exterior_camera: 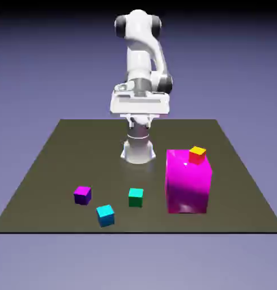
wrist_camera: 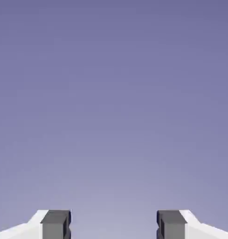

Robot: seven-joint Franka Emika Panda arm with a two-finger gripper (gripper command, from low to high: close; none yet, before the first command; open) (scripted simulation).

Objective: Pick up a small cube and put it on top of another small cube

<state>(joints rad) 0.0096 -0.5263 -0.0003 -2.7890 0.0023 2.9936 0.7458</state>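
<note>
The small teal-green cube (exterior_camera: pixel 135 197) rests on the dark table near its front edge. To the exterior view's left of it, with a gap between them, sits the small purple cube (exterior_camera: pixel 82 195) with a magenta top. My gripper (exterior_camera: pixel 139 109) hangs high above the table's far half, well away from both cubes. The hand view holds only the plain backdrop, with my gripper (wrist_camera: pixel 114 225) open: the two grey fingertips (wrist_camera: pixel 56 224) stand wide apart and nothing is between them.
A cyan-blue cube (exterior_camera: pixel 105 215) lies in front of and between the two small cubes. A big magenta block (exterior_camera: pixel 188 181) stands on the exterior view's right and carries a yellow-topped red cube (exterior_camera: pixel 197 154). The robot's base (exterior_camera: pixel 138 150) stands mid-table.
</note>
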